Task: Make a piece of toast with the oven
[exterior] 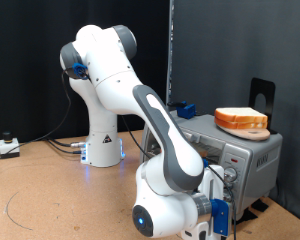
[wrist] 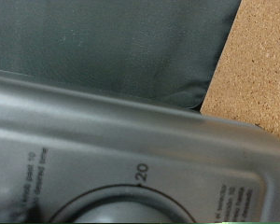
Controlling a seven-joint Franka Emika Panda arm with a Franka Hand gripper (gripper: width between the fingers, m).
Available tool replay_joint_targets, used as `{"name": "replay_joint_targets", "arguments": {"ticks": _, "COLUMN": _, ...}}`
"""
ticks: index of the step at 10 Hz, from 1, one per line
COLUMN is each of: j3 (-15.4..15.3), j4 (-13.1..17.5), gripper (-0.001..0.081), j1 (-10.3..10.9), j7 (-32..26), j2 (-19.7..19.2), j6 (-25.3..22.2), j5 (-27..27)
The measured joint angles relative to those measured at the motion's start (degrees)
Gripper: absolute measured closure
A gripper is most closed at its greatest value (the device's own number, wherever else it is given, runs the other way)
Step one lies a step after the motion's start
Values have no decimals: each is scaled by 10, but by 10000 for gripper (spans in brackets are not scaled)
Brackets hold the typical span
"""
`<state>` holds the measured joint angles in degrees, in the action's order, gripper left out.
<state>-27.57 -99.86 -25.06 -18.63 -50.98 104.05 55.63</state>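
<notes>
The silver oven (exterior: 252,152) stands at the exterior view's right. The arm bends down low in front of it, and my gripper (exterior: 221,208) is right up against its front panel. The fingertips do not show clearly. The wrist view is a very close look at the oven's grey panel (wrist: 103,121), with a round dial knob (wrist: 112,207) and a "20" mark (wrist: 140,171). A thick stack of bread (exterior: 241,120) with an orange-brown crust lies on the oven's top. No single slice of toast shows on its own.
A small blue block (exterior: 185,108) sits on the oven's far left corner. A black stand (exterior: 262,95) rises behind the bread. The robot base (exterior: 102,145) and cables (exterior: 60,145) are on the wooden table (exterior: 50,190). Black curtains hang behind.
</notes>
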Motion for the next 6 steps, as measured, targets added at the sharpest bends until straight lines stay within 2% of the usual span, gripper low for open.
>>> {"name": "replay_joint_targets", "arguments": {"ticks": 2, "j3": -1, "j4": 1, "gripper": 417, "j1": -2, "j7": 3, "j2": 1, "j6": -16, "j5": 5}}
{"name": "replay_joint_targets", "arguments": {"ticks": 3, "j3": -1, "j4": 1, "gripper": 417, "j1": -3, "j7": 4, "j2": 2, "j6": -20, "j5": 8}}
{"name": "replay_joint_targets", "arguments": {"ticks": 4, "j3": 0, "j4": 1, "gripper": 502, "j1": -3, "j7": 5, "j2": 2, "j6": -20, "j5": 9}}
{"name": "replay_joint_targets", "arguments": {"ticks": 6, "j3": 0, "j4": 1, "gripper": 502, "j1": -3, "j7": 7, "j2": 2, "j6": -20, "j5": 11}}
